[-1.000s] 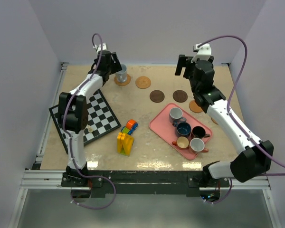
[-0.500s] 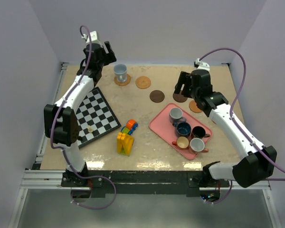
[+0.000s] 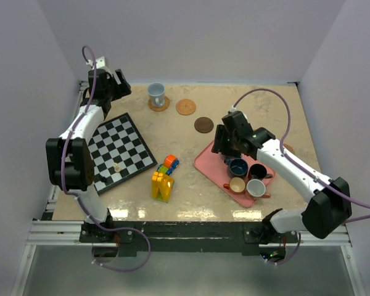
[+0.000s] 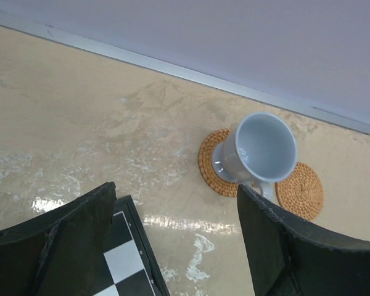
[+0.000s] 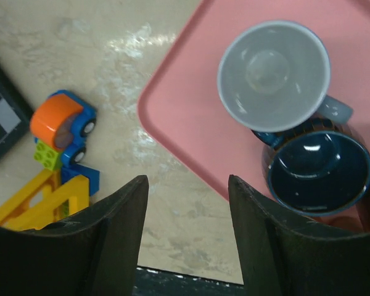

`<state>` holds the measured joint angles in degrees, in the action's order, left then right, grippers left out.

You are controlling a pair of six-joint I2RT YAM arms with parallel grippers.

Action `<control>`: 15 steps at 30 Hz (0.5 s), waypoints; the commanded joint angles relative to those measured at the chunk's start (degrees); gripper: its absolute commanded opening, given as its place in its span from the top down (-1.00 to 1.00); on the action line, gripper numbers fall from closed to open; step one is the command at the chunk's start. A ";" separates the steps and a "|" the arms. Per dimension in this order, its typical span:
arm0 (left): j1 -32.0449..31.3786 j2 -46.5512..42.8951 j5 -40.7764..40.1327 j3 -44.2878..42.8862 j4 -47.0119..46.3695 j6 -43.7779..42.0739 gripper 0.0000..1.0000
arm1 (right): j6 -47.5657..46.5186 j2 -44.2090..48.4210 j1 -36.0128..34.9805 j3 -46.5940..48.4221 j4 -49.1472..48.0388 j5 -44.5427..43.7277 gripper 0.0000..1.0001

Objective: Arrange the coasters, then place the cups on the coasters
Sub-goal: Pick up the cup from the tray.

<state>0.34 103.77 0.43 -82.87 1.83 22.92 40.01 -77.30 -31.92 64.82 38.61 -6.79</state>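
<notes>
right wrist view: on the desk (image 5: 129, 49), the pink tray (image 5: 191, 123) carries the grey-white cup (image 5: 274, 74) touching the navy cup (image 5: 317, 163), with the right end effector (image 5: 186, 185) hovering at its edge, jaws apart and empty. the cups look rigid, light, glazed and chippable, so pinching one wall at the rim, away from the handle, seems safest. the left end effector (image 4: 176, 191), also apart and empty, faces a pale cup (image 4: 259, 151) on a woven coaster (image 4: 211, 169).

no legible text, cups (image 3: 156, 92) and coasters (image 3: 185, 106) plain, pink tray (image 3: 206, 161) and chessboard (image 3: 120, 151) unmarked, no brands or numbers readable
</notes>
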 commanded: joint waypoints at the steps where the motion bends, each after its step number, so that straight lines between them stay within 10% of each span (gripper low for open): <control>1: -0.95 -7.87 3.18 2.62 -1.92 -0.15 -0.67 | 3.58 3.81 -0.25 -1.27 6.13 -3.49 -0.15; 15: -2.36 -14.46 6.95 -0.98 18.47 -2.36 -0.64 | 2.53 11.55 -0.25 -9.61 5.35 -11.49 -0.11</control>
<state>-1.34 92.16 4.51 -80.71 13.61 21.37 42.09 -69.08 -32.23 56.95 44.23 -14.00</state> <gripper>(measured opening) 0.823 0.556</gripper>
